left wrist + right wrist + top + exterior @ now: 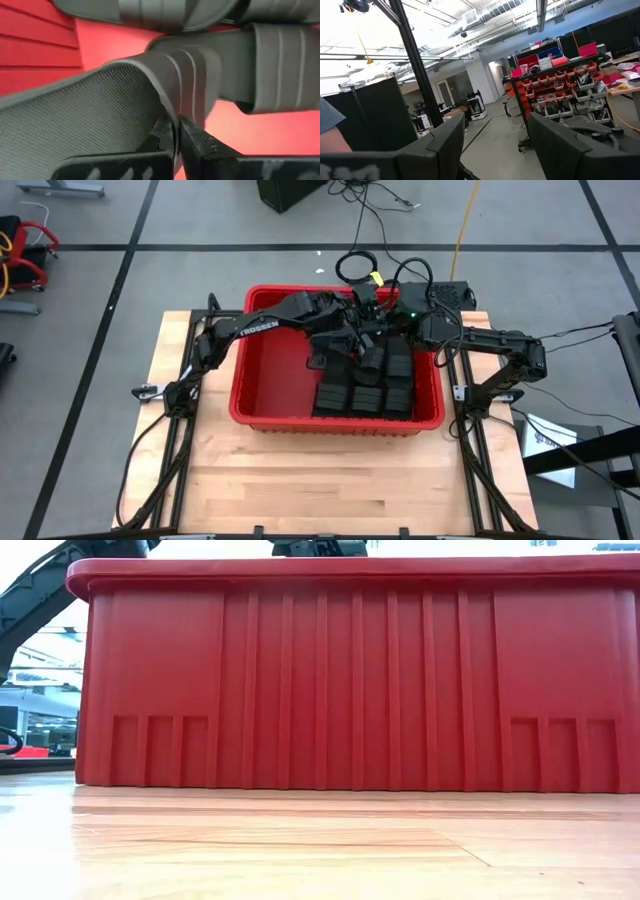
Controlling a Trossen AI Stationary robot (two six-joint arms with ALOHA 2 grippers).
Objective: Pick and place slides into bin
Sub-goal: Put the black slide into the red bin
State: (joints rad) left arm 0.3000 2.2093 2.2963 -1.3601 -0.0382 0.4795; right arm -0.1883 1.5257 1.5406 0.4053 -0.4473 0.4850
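The red bin (262, 380) stands mid-table; its near wall (350, 690) fills the low view. Several black slides (375, 390) lie in rows inside it, toward its right side. My left gripper (336, 348) reaches over the bin from the left and is shut on one black slide (90, 115), whose mesh-textured footbed and ribbed strap fill the left wrist view. Other slides (280, 65) lie just beyond it on the red floor. My right gripper (495, 145) is open and empty; that arm (440, 330) is folded back at the bin's far right corner. My left gripper pinches the edge of the slide's ribbed strap (176, 102) between its two fingers (162, 137), where the strap arches over the footbed. The fingers come from above into the bin. The slide sits tilted; whether it is clear of the slides below, I cannot tell.
The bin's left part (275, 350) shows bare red floor. Bare wooden tabletop (320, 480) lies between the bin and the near edge. Cables (360, 265) lie on the floor behind the table. The right wrist view looks out into the workshop room.
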